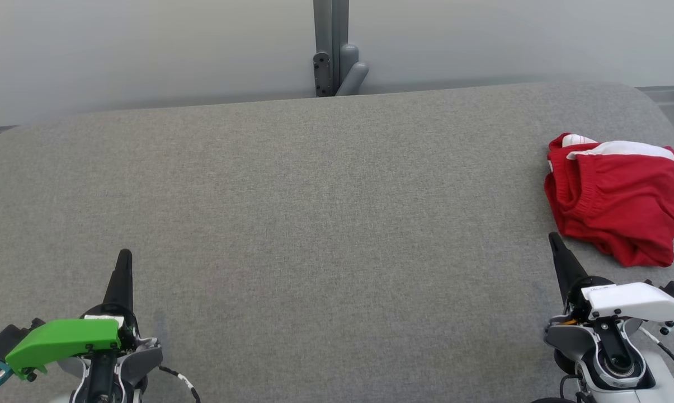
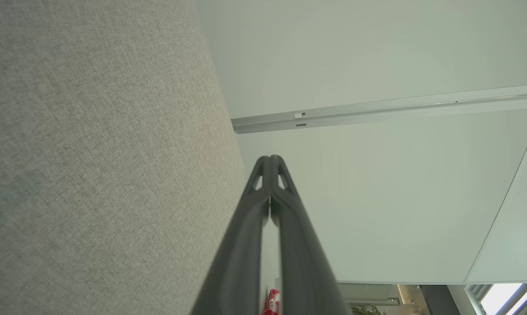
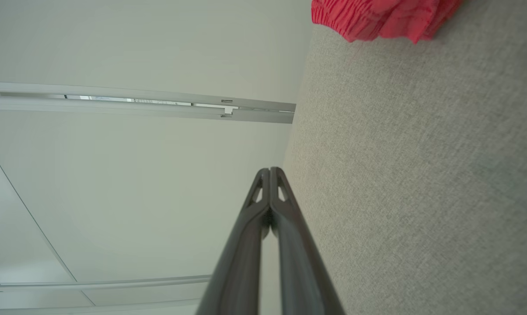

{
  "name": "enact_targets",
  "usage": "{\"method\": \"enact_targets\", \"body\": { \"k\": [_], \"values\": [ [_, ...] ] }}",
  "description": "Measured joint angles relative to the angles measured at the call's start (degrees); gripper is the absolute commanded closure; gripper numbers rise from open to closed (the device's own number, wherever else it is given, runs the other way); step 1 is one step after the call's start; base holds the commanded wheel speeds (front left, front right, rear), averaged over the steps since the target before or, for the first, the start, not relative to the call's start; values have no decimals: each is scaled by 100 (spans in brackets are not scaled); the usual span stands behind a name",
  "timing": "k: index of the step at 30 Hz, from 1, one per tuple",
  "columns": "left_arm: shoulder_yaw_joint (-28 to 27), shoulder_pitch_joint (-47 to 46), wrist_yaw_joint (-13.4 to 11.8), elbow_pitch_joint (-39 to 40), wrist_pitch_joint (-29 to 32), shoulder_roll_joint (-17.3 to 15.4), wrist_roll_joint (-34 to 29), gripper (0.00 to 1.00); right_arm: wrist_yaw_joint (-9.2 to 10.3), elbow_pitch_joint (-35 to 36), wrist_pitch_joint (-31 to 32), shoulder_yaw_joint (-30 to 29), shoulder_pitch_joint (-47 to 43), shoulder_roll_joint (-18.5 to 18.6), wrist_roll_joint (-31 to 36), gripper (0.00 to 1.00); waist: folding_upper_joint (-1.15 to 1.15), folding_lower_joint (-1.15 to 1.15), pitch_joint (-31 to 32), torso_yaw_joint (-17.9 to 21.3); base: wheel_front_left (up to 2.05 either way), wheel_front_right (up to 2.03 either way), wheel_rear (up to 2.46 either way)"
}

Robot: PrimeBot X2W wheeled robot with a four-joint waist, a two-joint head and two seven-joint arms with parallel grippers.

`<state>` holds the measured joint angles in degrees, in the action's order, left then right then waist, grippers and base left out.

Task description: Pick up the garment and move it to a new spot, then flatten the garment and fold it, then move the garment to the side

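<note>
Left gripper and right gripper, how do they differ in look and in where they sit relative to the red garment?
The left gripper carries a green cover, while the right gripper carries a white cover. The left gripper sits far across the grey table from the red garment; the right gripper's tip is close to the garment's near edge, not touching it. Both are shut, hold nothing and point the same way.

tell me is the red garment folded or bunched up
Folded: the red garment lies in a loosely folded stack on the grey table, its elastic waistband gaping and edges uneven.
</note>
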<state>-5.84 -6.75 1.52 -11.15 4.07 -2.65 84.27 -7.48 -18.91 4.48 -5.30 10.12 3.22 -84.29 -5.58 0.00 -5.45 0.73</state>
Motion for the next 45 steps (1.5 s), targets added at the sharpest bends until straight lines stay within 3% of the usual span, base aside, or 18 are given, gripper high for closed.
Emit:
{"method": "enact_targets", "body": {
  "k": [20,45],
  "values": [
    [-93,-94,-2,127,198,-3,777,100,0,47,175,-55,66,64,-851,100,0,0,8,-68,0,0,0],
    [-97,-95,-3,130,198,-4,787,100,0,53,141,12,68,107,-932,100,0,0,8,-69,0,0,0]
  ]
}}
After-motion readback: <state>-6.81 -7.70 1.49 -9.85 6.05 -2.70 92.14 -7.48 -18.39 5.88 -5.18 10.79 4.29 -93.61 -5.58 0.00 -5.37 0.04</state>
